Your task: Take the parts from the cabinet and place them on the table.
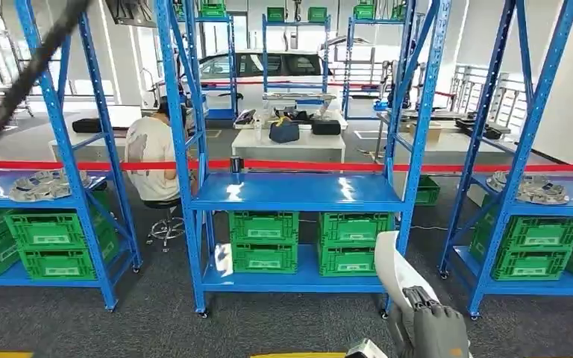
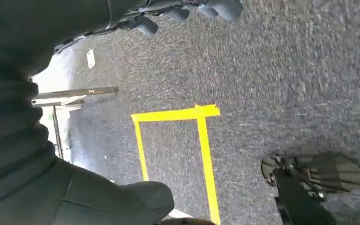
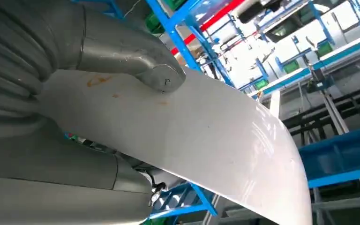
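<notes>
three blue racks [image 1: 298, 190], one white part [image 1: 392, 268]

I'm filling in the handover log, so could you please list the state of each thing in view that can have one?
Right hand: grips the white curved panel, raised.
White curved panel: held in the right hand, off any shelf.
Left hand: hangs over grey carpet, holds nothing, fingers curled.
Blue metal middle shelf: bare but for a small dark cylinder.
Green plastic crates: stacked on the bottom shelf.
</notes>
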Robot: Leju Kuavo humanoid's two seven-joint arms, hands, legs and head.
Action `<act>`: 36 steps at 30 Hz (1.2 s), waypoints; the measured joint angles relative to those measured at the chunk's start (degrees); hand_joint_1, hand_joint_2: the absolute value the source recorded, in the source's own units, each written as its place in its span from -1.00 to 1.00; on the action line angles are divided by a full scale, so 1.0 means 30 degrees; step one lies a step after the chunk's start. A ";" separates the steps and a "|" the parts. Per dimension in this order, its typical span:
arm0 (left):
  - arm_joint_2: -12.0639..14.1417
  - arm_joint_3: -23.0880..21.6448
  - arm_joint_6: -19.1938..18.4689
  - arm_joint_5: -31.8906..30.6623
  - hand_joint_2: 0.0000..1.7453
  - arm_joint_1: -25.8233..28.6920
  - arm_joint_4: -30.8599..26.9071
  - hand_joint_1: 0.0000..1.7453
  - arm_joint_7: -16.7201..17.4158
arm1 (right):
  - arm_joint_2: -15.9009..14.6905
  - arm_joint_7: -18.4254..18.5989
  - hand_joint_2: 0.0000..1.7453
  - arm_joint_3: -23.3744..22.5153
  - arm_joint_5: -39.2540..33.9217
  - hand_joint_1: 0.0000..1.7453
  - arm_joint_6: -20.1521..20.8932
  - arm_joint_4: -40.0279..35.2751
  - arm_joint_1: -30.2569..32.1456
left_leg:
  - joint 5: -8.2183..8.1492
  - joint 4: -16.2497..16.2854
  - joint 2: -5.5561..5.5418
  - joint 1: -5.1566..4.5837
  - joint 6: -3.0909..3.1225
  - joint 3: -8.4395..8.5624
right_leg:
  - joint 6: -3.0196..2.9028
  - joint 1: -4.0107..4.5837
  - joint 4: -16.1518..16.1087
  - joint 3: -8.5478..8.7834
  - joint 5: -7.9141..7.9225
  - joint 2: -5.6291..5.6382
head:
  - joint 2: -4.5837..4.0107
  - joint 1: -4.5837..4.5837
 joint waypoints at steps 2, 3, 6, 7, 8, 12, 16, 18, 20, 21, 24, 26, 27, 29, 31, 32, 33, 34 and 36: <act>-0.0007 0.0000 -0.0029 0.0007 1.00 0.0040 0.0007 -1.00 -0.0043 | -0.0073 0.0000 1.00 -0.0022 0.0000 1.00 0.0000 0.0000 0.0143 | 0.0401 0.0172 0.0040 -0.0051 -0.0006 -0.0554 | -0.0056 0.0079 0.1090 0.0171 0.0749 0.0014 | 0.0000 -0.0008; -0.0015 0.0000 -0.0029 0.0007 1.00 0.0065 0.0007 -1.00 -0.0051 | -0.0080 -0.0007 1.00 -0.0022 0.0000 1.00 0.0000 0.0000 0.0177 | 0.0539 0.0289 0.0050 -0.0055 -0.0040 -0.0861 | -0.0118 0.0123 0.0393 0.0862 0.1519 0.0013 | 0.0000 0.0022; -0.0044 0.0007 -0.0029 0.0007 1.00 0.0070 0.0007 -1.00 -0.0051 | -0.0146 -0.0022 1.00 -0.0051 0.0000 1.00 0.0000 -0.0131 0.0137 | 0.0732 0.0743 0.0049 -0.0129 -0.0227 -0.1435 | -0.0491 0.0329 -0.4469 0.4391 0.1205 -0.0003 | 0.0000 0.0021; -0.0044 0.0007 -0.0029 0.0007 1.00 0.0058 0.0007 -1.00 -0.0058 | -0.0146 -0.0022 1.00 -0.0066 0.0007 1.00 -0.0037 -0.0182 0.0164 | 0.0792 0.0829 0.0059 -0.0142 -0.0326 -0.1498 | -0.0610 0.0364 -0.4696 0.4407 0.1090 0.0000 | 0.0000 0.0007; -0.0036 0.0007 -0.0029 0.0007 1.00 0.0060 0.0007 -1.00 -0.0058 | -0.0160 -0.0022 1.00 -0.0066 0.0007 1.00 -0.0022 -0.0189 0.0173 | 0.0862 0.0841 0.0067 -0.0142 -0.0435 -0.1517 | -0.0677 0.0389 -0.4802 0.4312 0.1066 0.0005 | 0.0000 0.0014; -0.0029 0.0007 -0.0029 0.0007 1.00 0.0077 0.0007 -1.00 -0.0080 | -0.0182 -0.0029 1.00 -0.0073 0.0007 1.00 -0.0036 -0.0219 0.0189 | 0.0573 0.0722 0.0062 -0.0196 -0.0150 -0.1654 | -0.0769 0.0370 -0.4905 0.4277 0.1203 -0.0001 | 0.0000 -0.0008; -0.0022 0.0007 0.0058 -0.0015 1.00 0.0161 0.0007 -1.00 -0.0116 | -0.0182 -0.0066 1.00 -0.0065 0.0153 1.00 -0.0065 -0.0219 0.0332 | 0.1143 0.0575 0.0051 -0.0186 -0.0212 -0.1655 | -0.0876 0.0365 -0.4899 0.4202 0.1417 -0.0002 | 0.0000 0.0000; 0.0015 0.0007 0.0088 0.0000 1.00 0.0267 0.0007 -1.00 -0.0167 | -0.0182 -0.0087 1.00 -0.0044 0.0197 1.00 -0.0073 -0.0219 0.0407 | 0.1239 0.0588 0.0051 -0.0194 -0.0211 -0.1573 | -0.0867 0.0360 -0.4879 0.4167 0.1446 -0.0005 | 0.0000 0.0000; 0.0066 0.0007 0.0131 0.0146 1.00 0.0408 0.0007 -1.00 -0.0284 | -0.0182 -0.0212 1.00 -0.0029 0.0204 1.00 -0.0065 -0.0211 0.0376 | 0.1301 0.0616 0.0021 -0.0213 -0.0255 -0.1648 | -0.0833 0.0348 -0.4873 0.4111 0.1470 -0.0012 | 0.0000 0.0000; 0.0073 0.0015 0.0190 0.0175 1.00 0.0468 0.0007 -1.00 -0.0342 | -0.0175 -0.0270 1.00 0.0000 0.0204 1.00 -0.0029 -0.0211 0.0345 | 0.1298 0.0638 0.0004 -0.0229 -0.0250 -0.1677 | -0.0826 0.0338 -0.4873 0.4103 0.1466 -0.0024 | 0.0000 0.0000; 0.0095 0.0015 0.0255 0.0175 1.00 0.0596 0.0007 -1.00 -0.0437 | -0.0175 -0.0313 1.00 0.0131 0.0139 1.00 0.0015 -0.0211 0.0089 | 0.1300 0.0539 -0.0103 -0.0297 -0.0157 -0.1730 | -0.0674 0.0296 -0.5029 0.4142 0.1493 -0.0165 | 0.0000 0.0000; 0.0087 0.0015 0.0299 0.0167 1.00 0.0621 0.0007 -1.00 -0.0488 | -0.0167 -0.0313 1.00 0.0211 0.0117 1.00 0.0029 -0.0175 -0.0137 | 0.1630 -0.0048 -0.0278 -0.0020 -0.0069 -0.1498 | -0.0451 0.0304 -0.4533 0.4015 0.1018 -0.0117 | 0.0000 0.0007; 0.0087 0.0015 0.0321 0.0124 1.00 0.0623 0.0007 -1.00 -0.0495 | -0.0174 -0.0313 1.00 0.0291 0.0109 1.00 0.0058 -0.0131 -0.0301 | 0.1684 -0.0053 -0.0334 -0.0008 0.0030 -0.1537 | -0.0410 0.0284 -0.3499 0.3519 0.0270 -0.0069 | 0.0000 0.0015; 0.0109 0.0015 0.0342 0.0095 1.00 0.0656 0.0007 -1.00 -0.0444 | -0.0153 -0.0313 1.00 0.0481 0.0000 1.00 0.0256 -0.0007 -0.0535 | 0.1698 0.0012 -0.0557 -0.0010 0.0029 -0.1712 | -0.0304 0.0205 -0.0424 0.2059 -0.1250 -0.0057 | 0.0000 0.0029; 0.0153 0.0015 0.0430 0.0117 1.00 0.0693 0.0007 -1.00 -0.0444 | -0.0087 -0.0313 1.00 0.0693 -0.0036 1.00 0.0598 0.0183 -0.0783 | 0.1750 0.0218 -0.0891 0.0011 -0.0046 -0.1966 | -0.0238 0.0150 0.0672 0.1523 -0.1288 -0.0059 | 0.0000 0.0044; 0.0146 0.0015 0.0445 0.0109 1.00 0.0710 0.0007 -1.00 -0.0444 | -0.0014 -0.0313 1.00 0.0787 -0.0051 1.00 0.0700 0.0277 -0.0973 | 0.1774 0.0346 -0.1051 0.0032 -0.0090 -0.2089 | -0.0222 0.0112 -0.0088 0.1899 -0.0732 -0.0043 | 0.0000 0.0036; 0.0146 0.0015 0.0466 0.0051 1.00 0.0719 0.0007 -1.00 -0.0444 | 0.0037 -0.0313 1.00 0.0875 -0.0058 1.00 0.0780 0.0350 -0.1206 | 0.1800 0.0493 -0.1246 0.0053 -0.0138 -0.2221 | -0.0218 0.0069 -0.1524 0.2643 0.0023 0.0047 | 0.0000 0.0036; 0.0146 0.0015 0.0481 0.0007 1.00 0.0718 0.0015 -1.00 -0.0437 | 0.0081 -0.0313 1.00 0.0990 -0.0058 1.00 0.0794 0.0400 -0.1419 | 0.1821 0.0691 -0.1444 0.0083 -0.0221 -0.2382 | -0.0223 0.0007 -0.3342 0.3635 0.0772 0.0348 | 0.0000 0.0036; 0.0153 0.0015 0.0495 0.0007 1.00 0.0703 0.0007 -1.00 -0.0422 | 0.0168 -0.0328 1.00 0.1137 -0.0058 1.00 0.0816 0.0517 -0.1636 | 0.1822 0.1046 -0.1886 -0.0023 -0.0519 -0.2661 | -0.0470 0.0107 -0.4457 0.3949 0.0820 0.1425 | 0.0000 0.0043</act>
